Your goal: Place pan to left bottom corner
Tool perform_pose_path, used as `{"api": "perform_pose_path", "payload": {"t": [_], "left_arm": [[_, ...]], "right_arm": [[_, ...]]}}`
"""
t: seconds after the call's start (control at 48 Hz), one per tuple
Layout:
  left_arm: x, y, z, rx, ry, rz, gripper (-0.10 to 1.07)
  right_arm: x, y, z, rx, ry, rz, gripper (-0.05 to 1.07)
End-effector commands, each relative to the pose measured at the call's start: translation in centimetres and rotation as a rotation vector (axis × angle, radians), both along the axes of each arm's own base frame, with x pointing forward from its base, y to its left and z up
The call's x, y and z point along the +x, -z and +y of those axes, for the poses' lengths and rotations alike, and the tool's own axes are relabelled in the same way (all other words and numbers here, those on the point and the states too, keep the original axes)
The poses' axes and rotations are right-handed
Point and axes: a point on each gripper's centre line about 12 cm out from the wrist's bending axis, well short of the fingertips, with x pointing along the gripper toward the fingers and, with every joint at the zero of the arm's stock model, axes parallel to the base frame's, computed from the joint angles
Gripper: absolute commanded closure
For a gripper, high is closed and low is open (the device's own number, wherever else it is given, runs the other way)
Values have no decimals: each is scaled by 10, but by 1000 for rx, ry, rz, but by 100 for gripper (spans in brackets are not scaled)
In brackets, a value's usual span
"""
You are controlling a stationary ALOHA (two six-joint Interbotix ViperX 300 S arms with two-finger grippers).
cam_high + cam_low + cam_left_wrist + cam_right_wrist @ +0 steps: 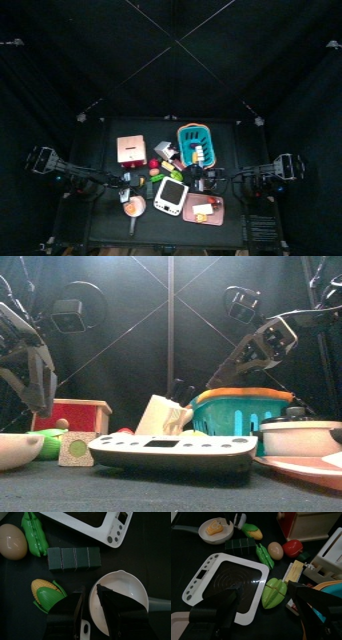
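Hovering, left: My left gripper point(93, 604) hangs right over the pan point(123, 599), jaws narrow, one on each side of the near rim wall, so I read the rim as between them. Whether they have bitten yet I cannot tell.
Pan, lower left of the top view: The pan point(134, 207) sits in the lower left of the table, handle running down toward the front edge, just left of the white scale point(170, 195).
Pan, front view: Its pale bowl point(19, 448) fills the lower left corner of the frame.
Load: The right wrist view shows a yellow piece point(215, 528) lying inside the pan point(215, 531); tilt and it may slide out.
Handling: It looks like light, stiff toy plastic with a smooth, probably slippery rim. My judgement: the thin rim wall is a fair hold, while the thin grey handle point(157, 604) would twist.
Neighbours, left wrist view: Toy corn point(47, 593) lies just beside my jaws, a dark green block point(73, 560) beyond it and an egg point(13, 540) in the upper left.
Goal, lower left: The left bottom corner point(83, 234) is bare black tabletop, near the pan.
Resting, right: My right gripper point(264, 607) hangs beside the scale point(228, 582), jaws wide, holding nothing.
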Motion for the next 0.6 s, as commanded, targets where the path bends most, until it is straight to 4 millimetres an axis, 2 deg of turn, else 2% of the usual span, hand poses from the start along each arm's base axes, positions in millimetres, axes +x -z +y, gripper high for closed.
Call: {"api": "perform_pose_path", "payload": {"t": [0.0, 0.354, 0.583], "left_arm": [[4, -6, 1, -3, -5, -23, 29], [11, -12, 4, -87, -99, -25, 29], [31, -35, 6, -233, -213, -32, 29]], "right_arm": [[5, -12, -2, -5, 4, -38, 2], [5, -12, -2, -5, 4, -40, 2], [5, -12, -1, -5, 2, -38, 2]]}}
